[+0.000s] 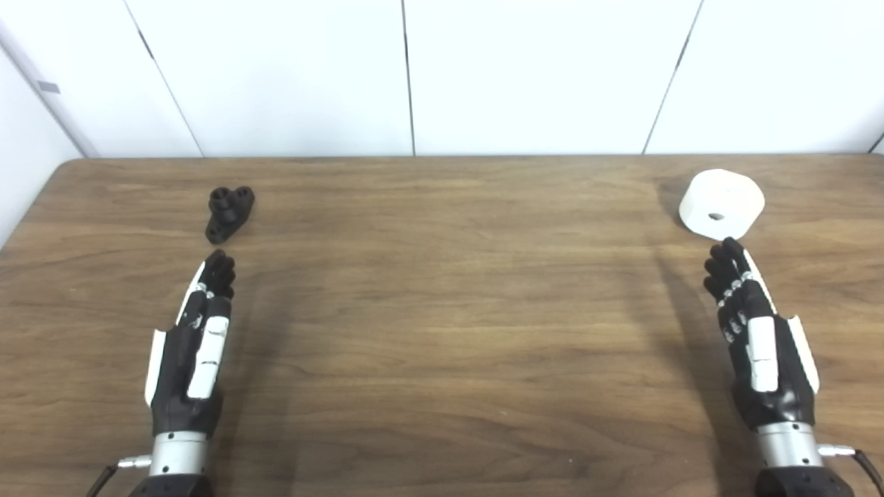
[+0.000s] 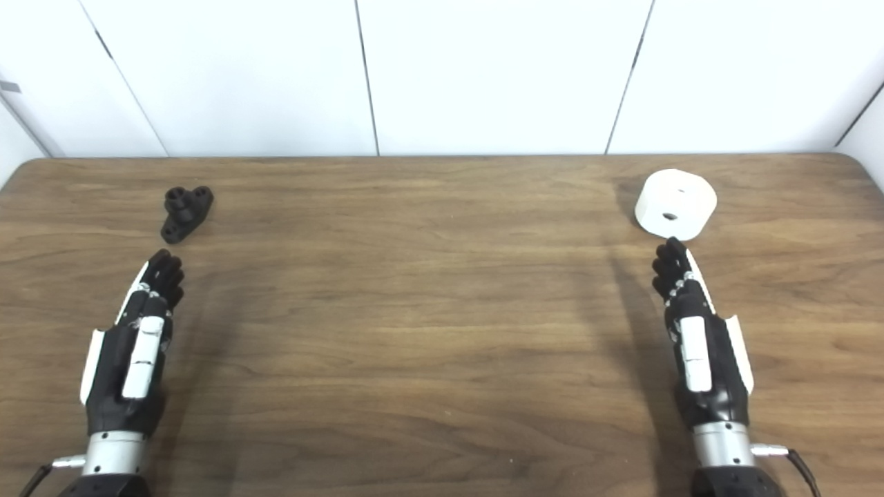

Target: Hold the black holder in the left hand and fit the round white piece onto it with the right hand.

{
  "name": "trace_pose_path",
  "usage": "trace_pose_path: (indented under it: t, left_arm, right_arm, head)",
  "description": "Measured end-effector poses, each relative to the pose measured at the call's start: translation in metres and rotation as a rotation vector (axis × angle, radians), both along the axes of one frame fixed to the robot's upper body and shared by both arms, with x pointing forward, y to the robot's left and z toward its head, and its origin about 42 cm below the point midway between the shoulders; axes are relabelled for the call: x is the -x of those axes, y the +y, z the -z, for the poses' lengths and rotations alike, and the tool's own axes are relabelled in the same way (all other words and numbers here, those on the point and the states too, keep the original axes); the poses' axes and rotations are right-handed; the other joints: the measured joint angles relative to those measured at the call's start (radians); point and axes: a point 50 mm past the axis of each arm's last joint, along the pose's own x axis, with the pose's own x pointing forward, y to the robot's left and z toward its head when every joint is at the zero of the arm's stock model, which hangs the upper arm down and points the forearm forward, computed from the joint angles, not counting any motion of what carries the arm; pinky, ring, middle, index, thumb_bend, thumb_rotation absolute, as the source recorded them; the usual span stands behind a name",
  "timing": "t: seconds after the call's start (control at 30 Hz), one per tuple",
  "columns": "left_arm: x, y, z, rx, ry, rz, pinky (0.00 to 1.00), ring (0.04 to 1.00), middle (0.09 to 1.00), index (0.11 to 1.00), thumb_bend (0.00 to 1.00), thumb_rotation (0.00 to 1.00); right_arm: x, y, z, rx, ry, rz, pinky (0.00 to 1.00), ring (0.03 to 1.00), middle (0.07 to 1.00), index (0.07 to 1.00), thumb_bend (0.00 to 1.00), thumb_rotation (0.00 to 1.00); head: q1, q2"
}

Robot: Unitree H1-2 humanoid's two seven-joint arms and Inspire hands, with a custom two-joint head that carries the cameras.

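Black holder (image 1: 230,212) lies on the wooden table (image 1: 442,331), far left, just beyond my left hand (image 1: 195,345) and not touching it. My left fingers (image 1: 218,273) are stretched forward, close together, holding nothing. White round piece (image 1: 721,204) sits far right on the table, a small hole showing in its side face. My right hand (image 1: 760,338) points at it, fingertips (image 1: 725,259) just short of its near edge; whether they touch I cannot tell. Right fingers also extended, empty. Both hands sit edge-up, well apart from each other.
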Motion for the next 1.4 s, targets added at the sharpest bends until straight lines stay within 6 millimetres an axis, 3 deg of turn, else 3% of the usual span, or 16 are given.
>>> trace_pose_path:
  t: [0.47,0.57,0.77,0.9,1.07,1.4]
  left_arm:
    - [0.0,-0.001,0.0,-0.004,0.001,-0.005,0.99,0.973,0.955,0.95,0.6,0.74]
    - [0.0,-0.001,0.0,-0.009,0.003,-0.005,0.97,0.967,0.949,0.949,0.61,0.76]
    - [0.0,-0.007,0.002,-0.027,0.007,-0.012,0.96,0.973,0.957,0.962,0.64,0.77]
    - [-0.001,-0.011,0.003,-0.053,0.011,-0.01,0.96,0.979,0.968,0.963,0.6,0.79]
    - [-0.002,-0.016,0.003,-0.082,0.006,-0.013,0.93,0.96,0.959,0.957,0.63,0.76]
    - [-0.006,-0.02,0.003,-0.11,-0.035,-0.012,0.93,0.95,0.958,0.962,0.63,0.76]
  right_arm:
    - [-0.001,-0.002,0.0,0.002,-0.005,0.002,0.95,0.943,0.94,0.939,0.56,0.97]
    - [-0.002,-0.002,0.001,0.002,-0.006,0.002,0.96,0.955,0.946,0.941,0.58,0.97]
    - [-0.005,-0.007,0.001,0.008,-0.03,-0.008,0.99,0.966,0.955,0.957,0.56,1.0]
    - [-0.011,-0.015,0.001,0.016,-0.049,-0.013,1.0,0.976,0.964,0.967,0.53,1.0]
    - [-0.013,-0.017,0.0,-0.016,-0.059,-0.014,1.0,0.991,0.979,0.978,0.5,1.0]
    - [-0.015,-0.018,0.001,-0.008,-0.06,-0.014,1.0,0.992,0.97,0.986,0.52,1.0]
  head:
    - [0.009,-0.008]
    - [0.031,-0.022]
    - [0.144,-0.097]
    - [0.179,-0.127]
    - [0.224,-0.17]
    - [0.209,-0.19]
